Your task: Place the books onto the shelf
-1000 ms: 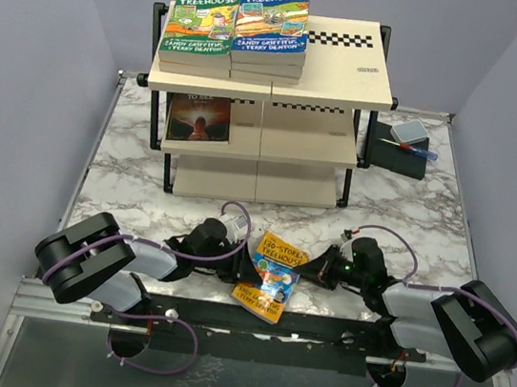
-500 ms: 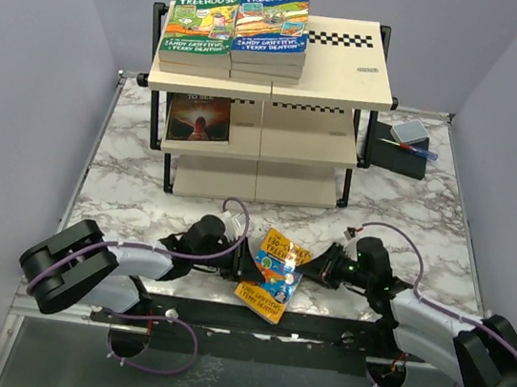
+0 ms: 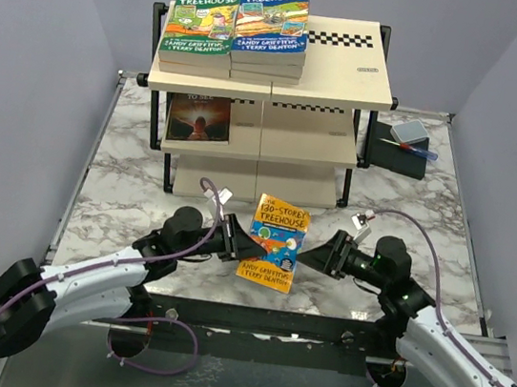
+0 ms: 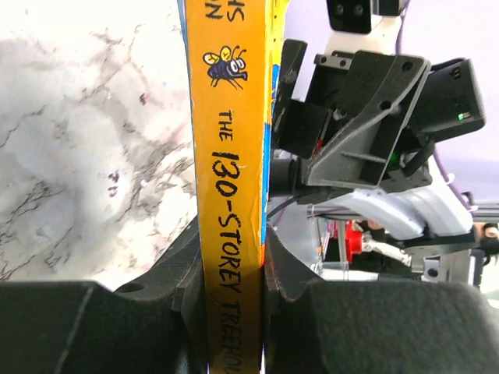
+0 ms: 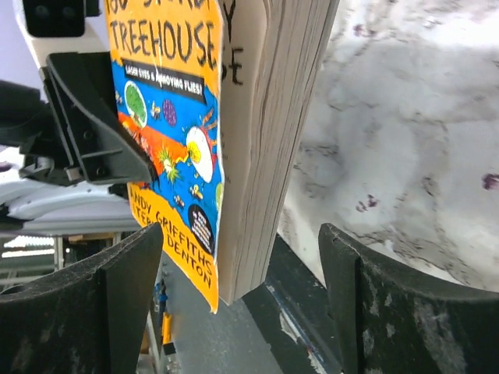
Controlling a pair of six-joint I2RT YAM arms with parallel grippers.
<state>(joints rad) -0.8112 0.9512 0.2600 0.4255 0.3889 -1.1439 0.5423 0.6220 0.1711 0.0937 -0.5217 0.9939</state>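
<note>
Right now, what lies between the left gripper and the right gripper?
The orange 130-Storey Treehouse book, seen in the top view. The left gripper is shut on its spine; the right gripper is open at its page edge.

Book (image 3: 275, 244) between left pincer (image 3: 249, 247) and right pincer (image 3: 319, 253) — shelf (image 3: 338, 70) behind.

top cam high, wrists close, share book (image 3: 275, 242)

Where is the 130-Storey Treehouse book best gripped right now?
At the spine, from the left, as the left pincer does: the 130-Storey Treehouse book is thin and its spine faces that arm. The open right pincer flanks the page edge.
</note>
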